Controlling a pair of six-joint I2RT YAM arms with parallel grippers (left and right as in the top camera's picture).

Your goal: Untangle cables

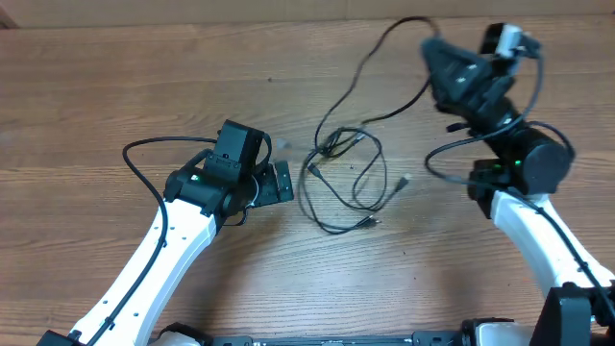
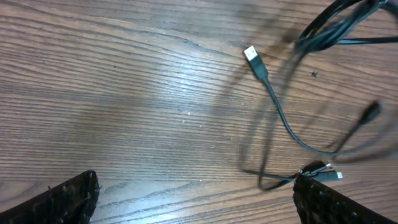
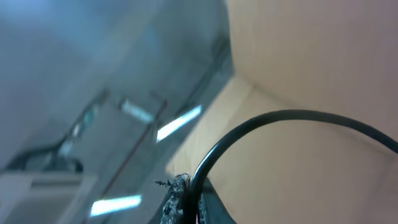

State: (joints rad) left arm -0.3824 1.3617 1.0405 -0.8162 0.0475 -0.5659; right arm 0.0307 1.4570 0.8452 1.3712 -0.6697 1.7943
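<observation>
The right gripper [image 3: 185,198] pinched one cable [image 3: 292,114] aloft; the left gripper [image 1: 282,181] gaped wide beside the tabletop [image 1: 96,96] tangle [image 1: 332,144].

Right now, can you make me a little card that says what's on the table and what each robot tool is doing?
surface: wooden table
cables: thin black cables looped together in the middle of the table
plug: silver-tipped plug lying flat on the wood
left tool: left tool open, holding nothing, just left of the loops
right tool: right tool shut on a single strand that runs back to the loops
</observation>
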